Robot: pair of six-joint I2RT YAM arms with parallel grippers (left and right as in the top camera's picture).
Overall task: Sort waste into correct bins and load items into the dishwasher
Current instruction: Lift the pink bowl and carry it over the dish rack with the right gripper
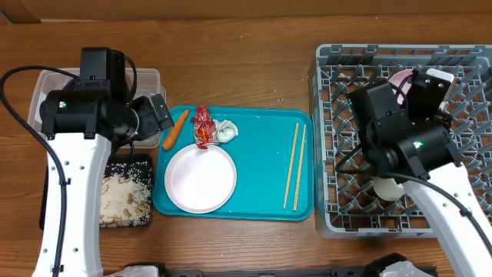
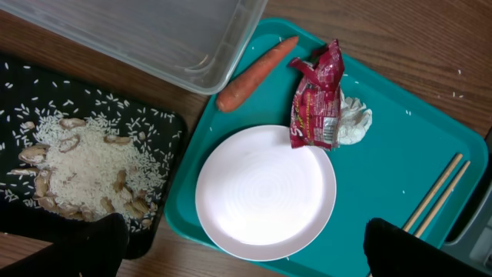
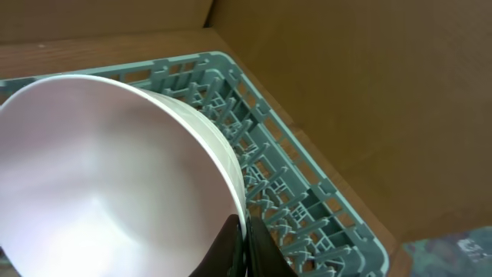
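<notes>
Round white bowls: 2; one bowl pinched by its rim in the right gripper above the grey lattice rack; second bowl lying among its pegs.
Flat white plate: 1; thin wooden chopsticks: 1 pair; carrot: 1; crumpled red wrapper: 1; tissue ball: 1; all on teal tray.
Clear tub: 1; black tray, rice-strewn: 1.
Left gripper: spread wide, empty, above clear tub's edge.

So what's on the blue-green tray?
A white plate, a carrot, a red wrapper, a tissue ball and chopsticks lie on the teal tray. The wrapper hides part of the tissue ball; anything under the plate cannot be seen.
</notes>
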